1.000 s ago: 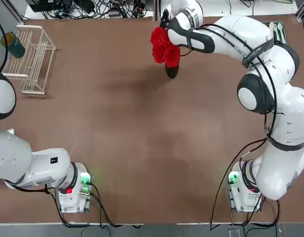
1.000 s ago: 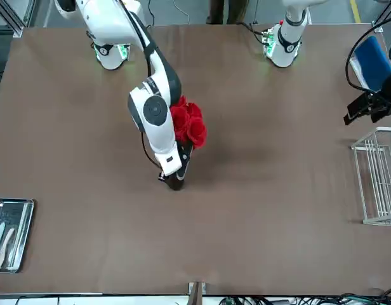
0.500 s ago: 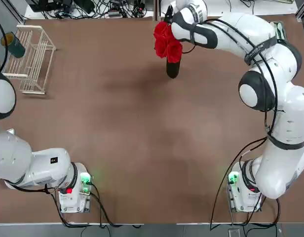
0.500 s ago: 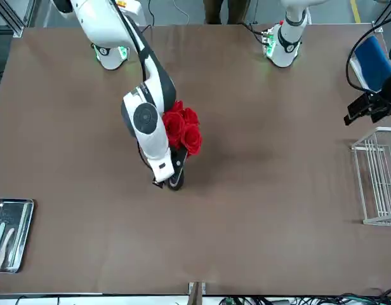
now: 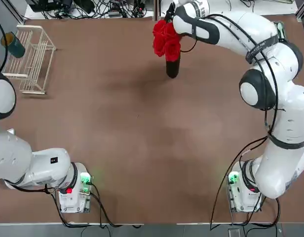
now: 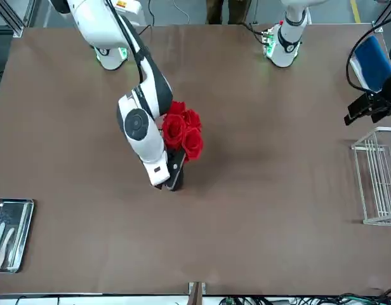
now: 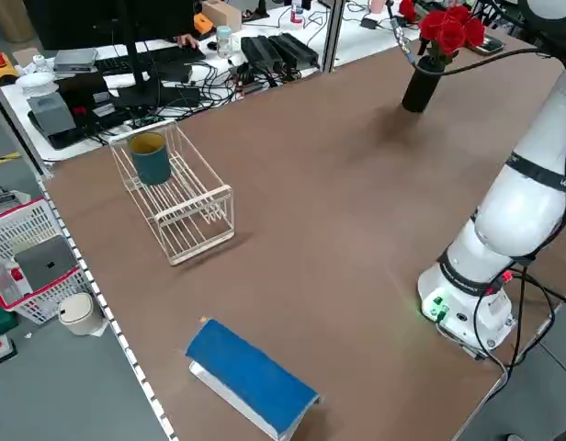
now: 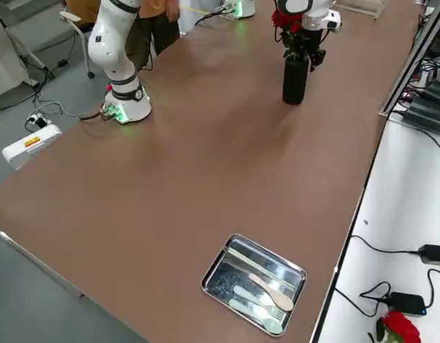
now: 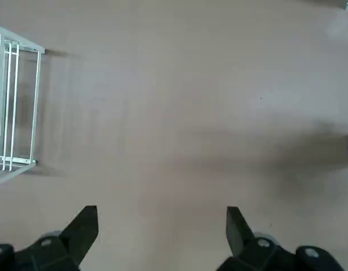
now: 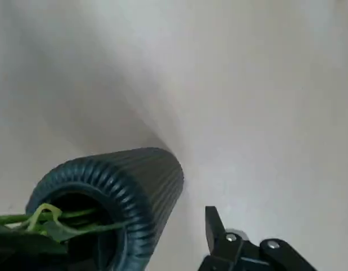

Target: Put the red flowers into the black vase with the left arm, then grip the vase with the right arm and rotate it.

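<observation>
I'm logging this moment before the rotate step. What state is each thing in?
red flowers: stems down in the vase, blooms above its mouth.
black vase: upright on the table, holding the flowers.
right gripper: at the vase, open; the finger in view stands apart from the vase wall.
left gripper: open, empty, over bare table.
green cup: sitting in the wire rack.

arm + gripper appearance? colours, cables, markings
Both arms are glossy white with rounded shells, dark grey round joint caps and black bands at the joints. Thin black cables run along the right arm. Each base carries green lights, the left one also a red light. The left gripper has black fingers; so does the right gripper.
</observation>
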